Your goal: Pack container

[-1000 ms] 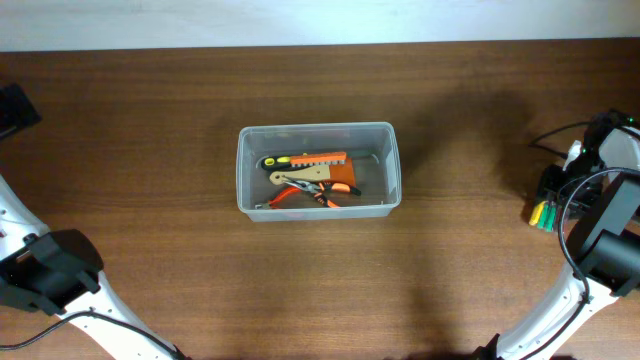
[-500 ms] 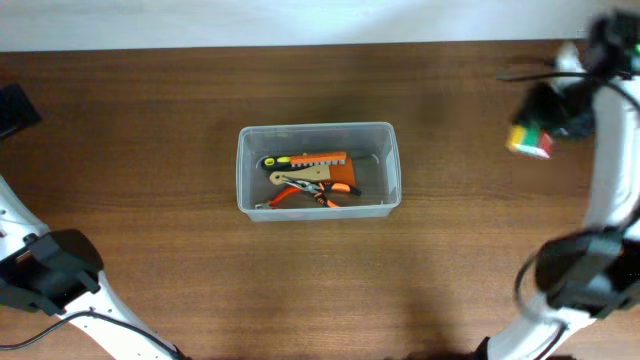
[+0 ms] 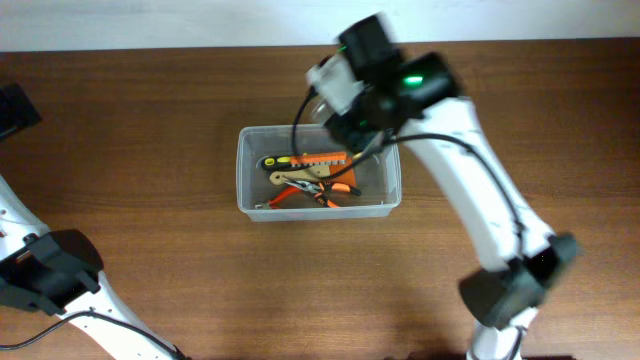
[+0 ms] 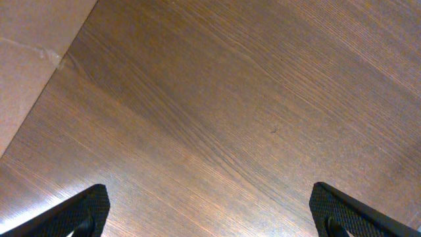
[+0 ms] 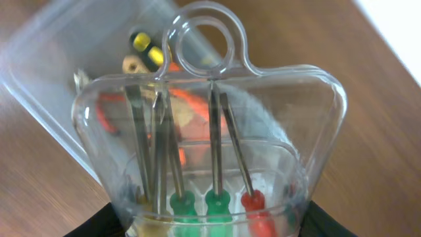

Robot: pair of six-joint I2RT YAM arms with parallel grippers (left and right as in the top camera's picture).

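**a clear case held over the container**

overhead: we see the container in the middle of the brown table, long side running left to right; inside it lie orange-handled pliers, a tool with a yellow and black handle and a flat orange piece, all near the left and centre of the tub; the right arm reaches in from the near right edge, and its blurred far end sits over the container's far right corner; the left arm shows at the near left edge, well apart from the container.

left wrist: the left gripper has its two dark fingertips spread wide at the bottom corners; we see only bare wood grain between them, and nothing is held.

right wrist: the right gripper grips a clear case by its lower end, a dark finger showing at either bottom corner; the case has a round loop at its top and holds small screwdrivers standing side by side, two with green handles, one red, one yellowish; behind the case, toward the upper left, we see the container's rim and wall, blurred, with the yellow and black handle and orange shapes showing inside; we cannot tell whether the case touches the container.
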